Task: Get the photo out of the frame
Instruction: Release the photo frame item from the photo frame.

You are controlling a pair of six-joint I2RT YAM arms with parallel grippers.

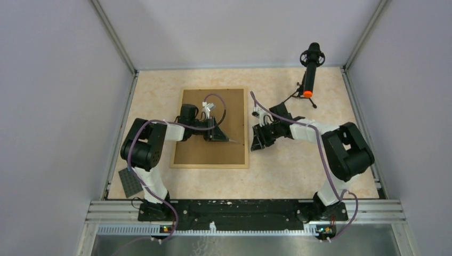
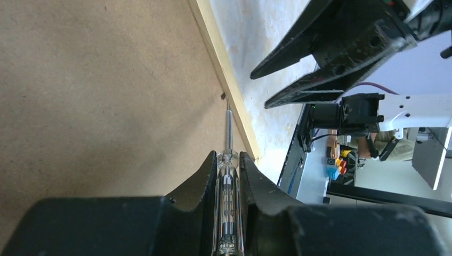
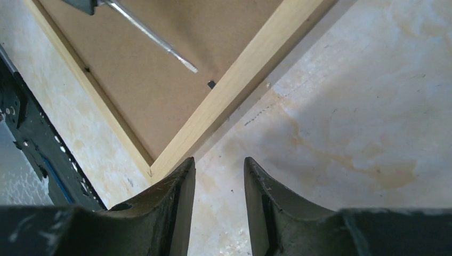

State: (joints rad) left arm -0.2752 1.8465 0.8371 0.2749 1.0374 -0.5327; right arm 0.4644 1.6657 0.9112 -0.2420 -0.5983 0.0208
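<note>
The frame [image 1: 197,152] lies back side up on the table, its brown fibreboard backing [image 2: 106,96] facing me inside the light-wood rim [image 2: 226,69]. The photo is hidden under the backing. My left gripper [image 1: 221,136] is over the backing and shut on a clear-handled screwdriver [image 2: 229,176]. The screwdriver's metal tip is close to a small black tab [image 2: 222,96] at the frame's right rim. My right gripper [image 1: 257,140] is open and empty over the bare table, just right of that rim [image 3: 250,64]. The screwdriver shaft [image 3: 154,37] and the tab [image 3: 211,84] also show in the right wrist view.
A black telescope [image 1: 310,69] on a small tripod stands at the back right. A dark grey studded baseplate [image 1: 129,183] lies at the front left by the left arm's base. Grey walls close in the table on three sides.
</note>
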